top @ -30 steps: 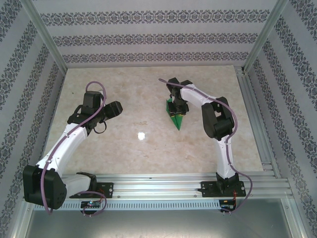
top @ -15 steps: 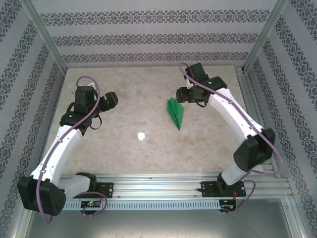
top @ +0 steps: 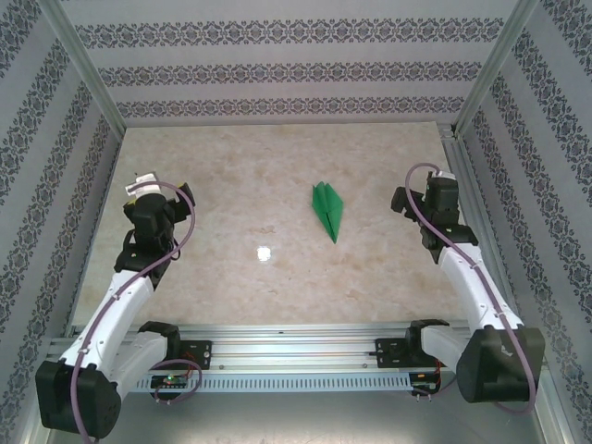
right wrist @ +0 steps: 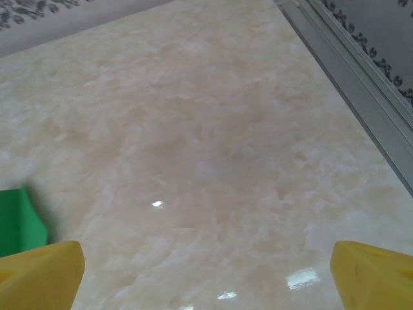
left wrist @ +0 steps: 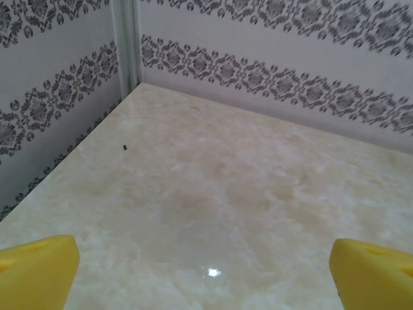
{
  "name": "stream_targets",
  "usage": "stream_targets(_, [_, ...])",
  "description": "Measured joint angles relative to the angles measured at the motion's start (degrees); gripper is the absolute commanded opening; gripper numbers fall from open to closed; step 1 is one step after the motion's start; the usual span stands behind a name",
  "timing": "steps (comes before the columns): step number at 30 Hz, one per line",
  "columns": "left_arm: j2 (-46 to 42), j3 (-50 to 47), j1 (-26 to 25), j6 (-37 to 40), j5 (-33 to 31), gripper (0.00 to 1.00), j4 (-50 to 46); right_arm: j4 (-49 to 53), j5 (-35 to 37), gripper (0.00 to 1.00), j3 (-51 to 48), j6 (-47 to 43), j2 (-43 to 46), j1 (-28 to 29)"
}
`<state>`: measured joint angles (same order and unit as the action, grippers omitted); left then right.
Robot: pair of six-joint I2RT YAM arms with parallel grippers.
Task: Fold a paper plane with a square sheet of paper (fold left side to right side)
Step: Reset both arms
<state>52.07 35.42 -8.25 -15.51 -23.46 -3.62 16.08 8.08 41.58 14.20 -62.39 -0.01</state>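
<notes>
The square sheet of paper lies folded as a narrow green paper plane (top: pixel 326 210) on the marble table (top: pixel 268 176), its point toward the arms. A corner of the paper plane (right wrist: pixel 19 223) shows at the left edge of the right wrist view. My left gripper (top: pixel 162 186) is at the table's left side, far from the plane, and stands open (left wrist: pixel 206 278) with bare table between its yellow fingertips (left wrist: pixel 35 271). My right gripper (top: pixel 421 187) is at the right side, also open (right wrist: pixel 206 278) and holding nothing, with its yellow fingertips (right wrist: pixel 374 274) wide apart.
Patterned walls close in the table on three sides. An aluminium rail (top: pixel 467 203) runs along the right edge, close to the right gripper, and shows as a rail (right wrist: pixel 348 71) in the right wrist view. A small dark speck (left wrist: pixel 124 147) lies near the back left corner.
The right gripper let go of the plane, opened and swung back to the right edge. The left arm drew back to the left side and opened. The plane stays in place.
</notes>
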Motion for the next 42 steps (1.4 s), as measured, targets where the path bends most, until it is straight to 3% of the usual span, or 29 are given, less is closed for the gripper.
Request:
stream_targets(11, [8.8,-7.2,1.1,10.6,-1.3,1.00,13.2,-36.5,0.9,0.98,-14.3,-6.7,-15.1,-1.6])
stream_targets(19, [14.1,-14.4,1.9,15.4,4.2,1.00,28.1,-61.3,-2.8,0.98,-19.3,-11.4,-24.3,-1.6])
stream_targets(32, [34.6,-17.2,2.3,17.1,16.4,1.00,52.0,-70.1,-3.5,0.98,-20.9,-11.6,-25.7,-1.6])
stream_targets(42, [37.6,-12.7,3.1,17.2,17.6,1.00,50.7,-70.7,-3.8,0.98,-20.9,-12.5,-25.7,-1.6])
